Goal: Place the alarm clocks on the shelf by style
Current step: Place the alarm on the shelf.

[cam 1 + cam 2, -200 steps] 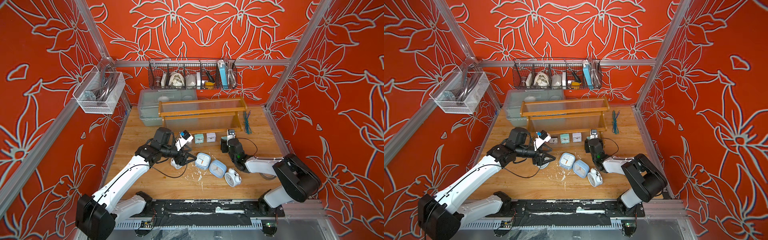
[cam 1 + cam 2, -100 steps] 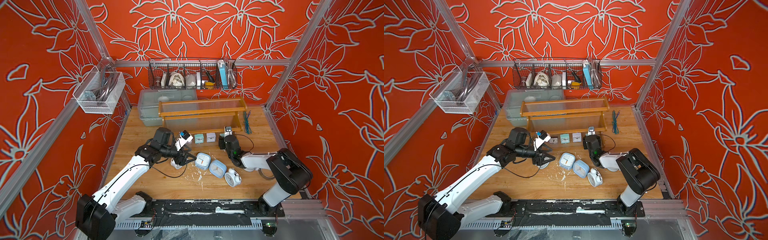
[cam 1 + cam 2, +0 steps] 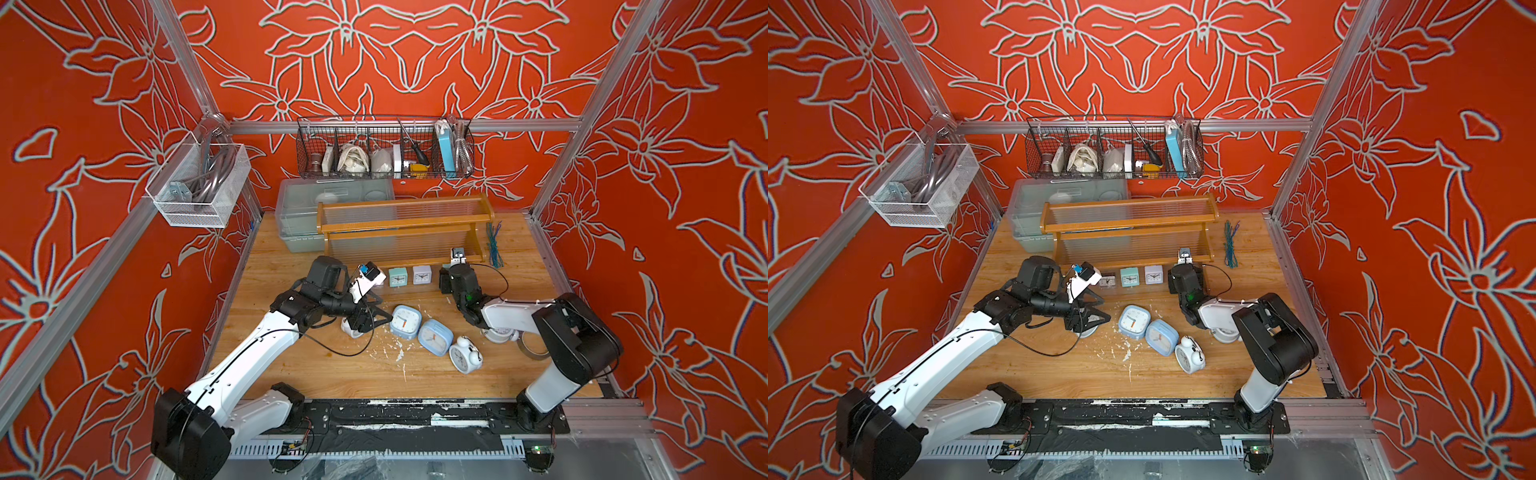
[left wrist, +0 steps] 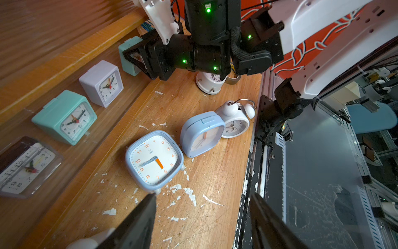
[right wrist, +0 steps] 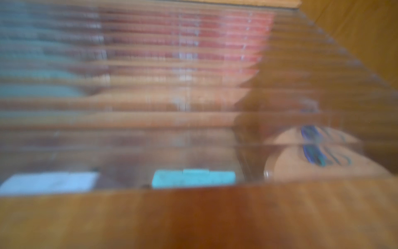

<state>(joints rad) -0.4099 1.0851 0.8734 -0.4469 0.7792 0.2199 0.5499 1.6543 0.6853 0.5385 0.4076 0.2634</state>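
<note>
While right gripper (image 4: 136, 60), arm outstretched, pinches small teal square clock (image 4: 126, 48) at brown wooden shelf's (image 3: 405, 226) lowest tier, left gripper (image 4: 202, 199) spread, empty.

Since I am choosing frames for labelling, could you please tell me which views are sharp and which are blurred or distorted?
Right wrist view: smeared throughout, the teal clock and white clock mere colour blocks behind the shelf rail. Left wrist view: sharp on the pale-blue clock, soft at the left gripper. Both top views: evenly lit, crisp, corner posts splayed.
</note>
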